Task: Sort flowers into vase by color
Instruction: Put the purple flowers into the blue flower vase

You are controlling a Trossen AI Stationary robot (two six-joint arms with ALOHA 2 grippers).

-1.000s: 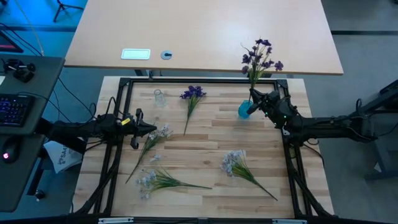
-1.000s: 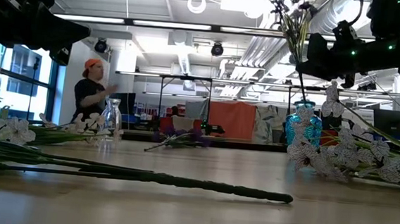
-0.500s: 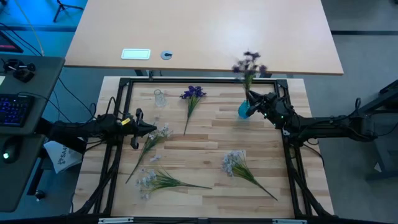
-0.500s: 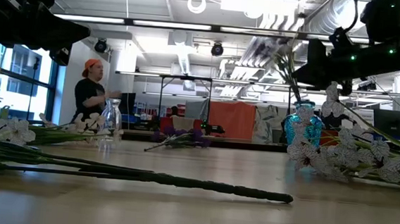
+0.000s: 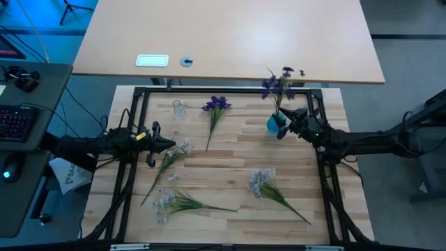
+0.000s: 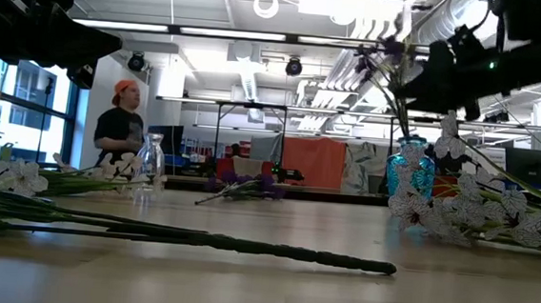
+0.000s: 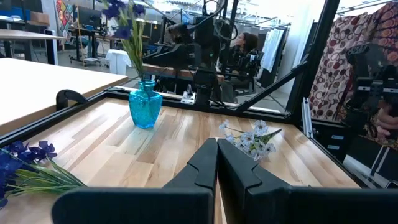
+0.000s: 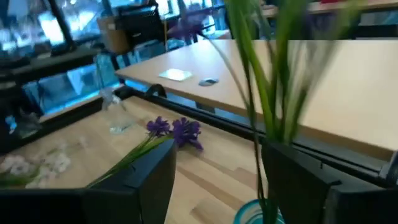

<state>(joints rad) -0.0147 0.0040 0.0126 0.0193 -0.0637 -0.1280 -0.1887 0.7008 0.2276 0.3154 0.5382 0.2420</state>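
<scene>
Now one purple flower stands in the blue vase, far right; right gripper is wide around its stem. One purple and three pale flowers lie on the table. Left gripper is closed, empty.

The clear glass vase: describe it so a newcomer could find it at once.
On the wooden table, look to the far left corner, left of the loose purple flower. The clear glass vase stands there empty, unlike the blue vase, which holds a purple sprig.
</scene>
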